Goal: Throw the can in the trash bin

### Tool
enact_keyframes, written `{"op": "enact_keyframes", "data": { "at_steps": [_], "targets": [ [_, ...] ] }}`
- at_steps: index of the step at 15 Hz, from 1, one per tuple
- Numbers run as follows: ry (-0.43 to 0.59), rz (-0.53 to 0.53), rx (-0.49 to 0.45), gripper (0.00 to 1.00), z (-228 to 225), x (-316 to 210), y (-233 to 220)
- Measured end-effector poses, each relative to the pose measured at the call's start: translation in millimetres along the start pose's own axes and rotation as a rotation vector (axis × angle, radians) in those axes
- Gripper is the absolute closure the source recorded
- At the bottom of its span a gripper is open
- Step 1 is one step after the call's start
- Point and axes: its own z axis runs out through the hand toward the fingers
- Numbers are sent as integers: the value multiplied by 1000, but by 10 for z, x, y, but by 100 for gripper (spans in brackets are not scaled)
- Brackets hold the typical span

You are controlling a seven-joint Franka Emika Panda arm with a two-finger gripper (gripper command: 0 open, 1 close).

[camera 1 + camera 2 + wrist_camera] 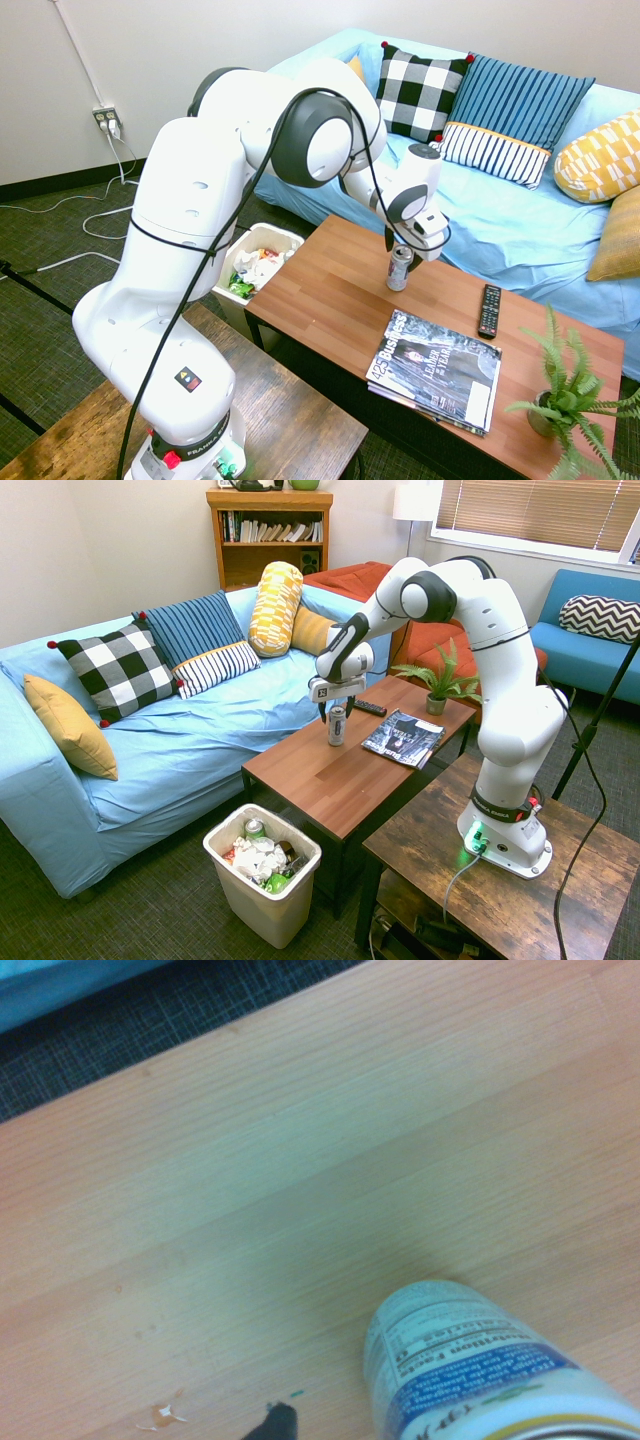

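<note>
Can point(399, 269) stands upright on the wooden counter point(330, 290), near the edge facing the blue sofa point(520, 215); tool point(404, 250) points straight down right over the can's top, fingers apart – one either side of the rim, not clamped; wrist view shows the can's printed blue-and-white side point(480, 1365) from above. Trash bin point(262, 882) sits on the carpet by the counter's end – white and green rubbish inside; well apart from the can. Magazine point(436, 368) and remote point(489, 310) lie further along the counter.
</note>
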Motion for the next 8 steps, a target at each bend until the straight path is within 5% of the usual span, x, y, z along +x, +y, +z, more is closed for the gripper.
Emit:
{"op": "enact_keyframes", "data": {
  "at_steps": [8],
  "targets": [
    [-23, 4, -27, 100, 188, 19, -48]
  ]
}}
